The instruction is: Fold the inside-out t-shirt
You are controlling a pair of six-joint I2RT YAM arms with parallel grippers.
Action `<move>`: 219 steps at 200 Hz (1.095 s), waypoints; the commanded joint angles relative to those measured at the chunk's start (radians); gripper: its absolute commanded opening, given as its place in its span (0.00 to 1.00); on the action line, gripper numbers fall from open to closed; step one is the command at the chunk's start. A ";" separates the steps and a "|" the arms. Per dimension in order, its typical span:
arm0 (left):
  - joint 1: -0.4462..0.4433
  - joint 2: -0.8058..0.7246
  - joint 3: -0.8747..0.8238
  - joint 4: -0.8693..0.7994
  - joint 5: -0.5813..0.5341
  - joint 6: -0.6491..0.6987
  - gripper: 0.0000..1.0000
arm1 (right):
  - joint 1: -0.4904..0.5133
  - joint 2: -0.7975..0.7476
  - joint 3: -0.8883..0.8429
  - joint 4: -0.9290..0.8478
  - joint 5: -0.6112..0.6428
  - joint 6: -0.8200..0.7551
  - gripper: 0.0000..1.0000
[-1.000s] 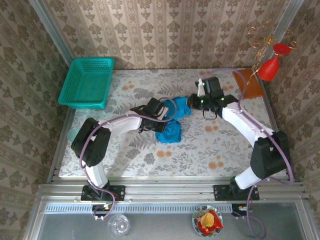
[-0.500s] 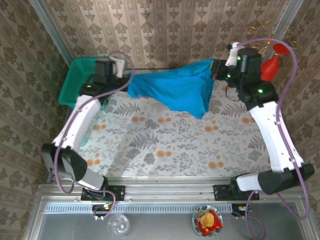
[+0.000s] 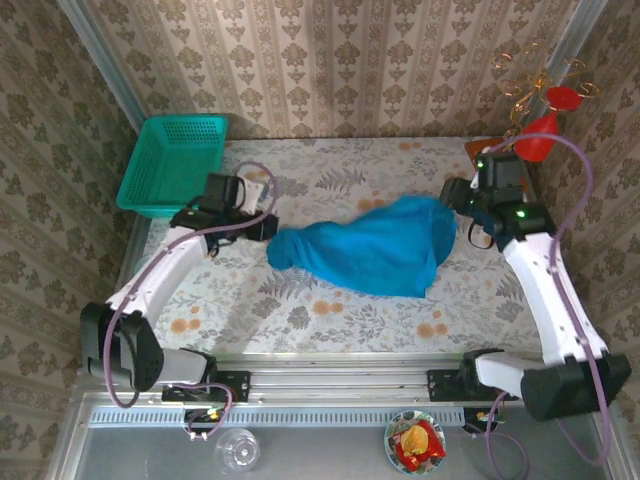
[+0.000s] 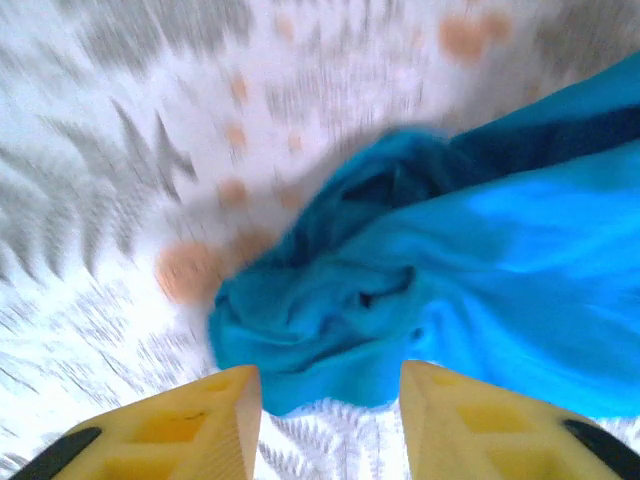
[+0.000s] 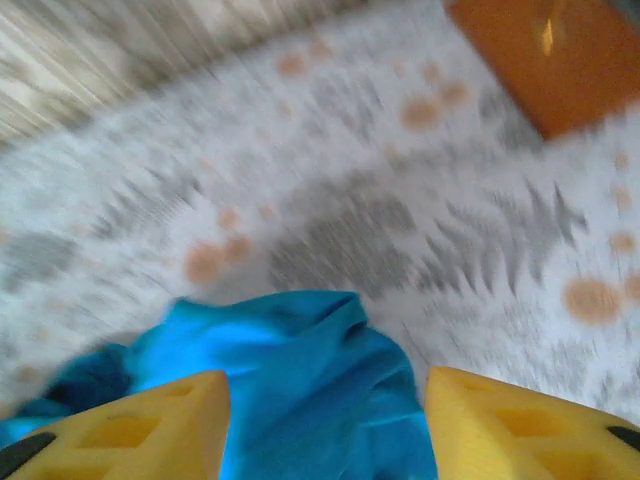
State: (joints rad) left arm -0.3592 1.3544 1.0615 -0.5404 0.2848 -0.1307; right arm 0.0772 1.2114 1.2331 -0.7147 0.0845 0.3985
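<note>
The t-shirt (image 3: pixel 365 245) lies in a loose, rumpled heap on the surface (image 3: pixel 330 310), stretched between the two claws, with one end bunched and narrow by the left claw and the other end broad and rounded by the right claw.

The left claw (image 3: pixel 266 226) sits just beside the narrow end. In the left wrist view its jaws stand apart with nothing clamped. The crumpled end of the t-shirt (image 4: pixel 430 260) lies right ahead of the left claw (image 4: pixel 330 400), and its lower edge reaches down into the gap between the fingers (image 4: pixel 200 425).

The right claw (image 3: pixel 450 202) is at the broad end, well above the cloth. In the right wrist view, which is blurred, the jaws of the right claw (image 5: pixel 330 400) are spread wide. A fold of the t-shirt (image 5: pixel 300 370) shows below and between them, closer to the left-hand finger (image 5: pixel 130 425), and it is not pinched.

Beyond the right claw, an orange board (image 5: pixel 545 55) lies flat at the surface's far corner. A basket (image 3: pixel 170 165) stands well beyond the left claw, at the opposite far corner.
</note>
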 commanded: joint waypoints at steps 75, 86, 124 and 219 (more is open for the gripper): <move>-0.040 0.212 0.047 0.008 -0.062 -0.072 0.60 | -0.006 0.155 -0.258 0.056 -0.064 0.028 0.64; -0.045 0.248 0.050 0.023 -0.056 -0.073 0.62 | -0.012 0.195 -0.268 0.072 -0.048 0.024 0.65; -0.072 0.381 0.091 0.042 -0.057 -0.067 0.65 | -0.064 0.352 -0.272 0.149 -0.048 0.018 0.63; 0.031 0.514 0.347 0.118 0.001 -0.068 0.00 | -0.081 0.286 -0.227 0.064 -0.151 -0.005 0.00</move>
State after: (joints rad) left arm -0.3790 1.8610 1.2732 -0.4576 0.2646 -0.2085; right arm -0.0124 1.6272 0.9672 -0.5678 -0.0029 0.3954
